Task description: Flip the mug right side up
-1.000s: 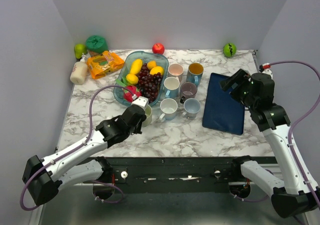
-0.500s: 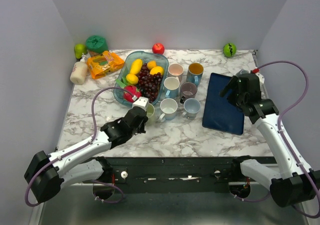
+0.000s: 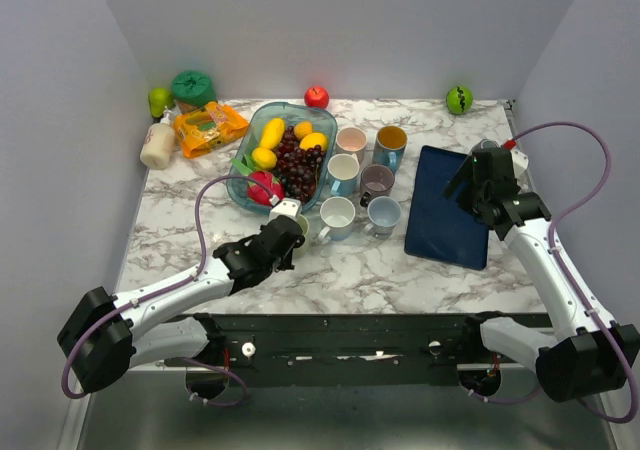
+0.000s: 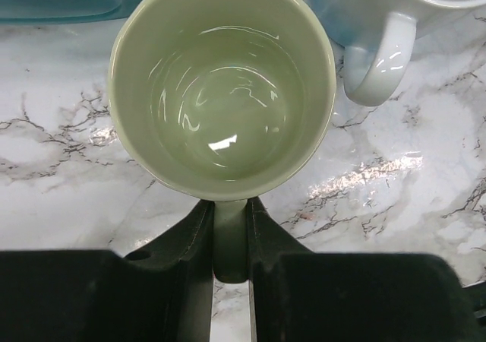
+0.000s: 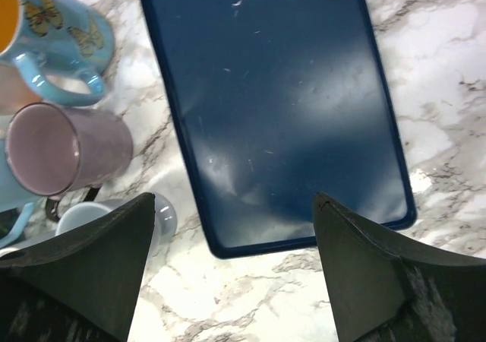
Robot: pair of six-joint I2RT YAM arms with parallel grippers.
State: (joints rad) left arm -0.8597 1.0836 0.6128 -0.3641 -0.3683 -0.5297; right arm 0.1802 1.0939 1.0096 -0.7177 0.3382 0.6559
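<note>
Beside the fruit dish, at its near edge: the green mug sat with its mouth facing up at the left wrist camera, just beside a white mug.
Grip of left gripper: both fingers were clamped around the green mug's handle.
Grip of right gripper: the jaws stood spread wide and held nothing. It hovered over the blue mat, well right of the fruit dish.
Step in hand: the mug looked righted, so this seemed to be the set-down. Whether its base touched the marble could not be told.
Next move: likely settling it flat, then parting the fingers without nudging the white mug.
Change: a second earlier the left gripper lay slightly farther left of the dish's near corner, and the right arm rode higher.
</note>
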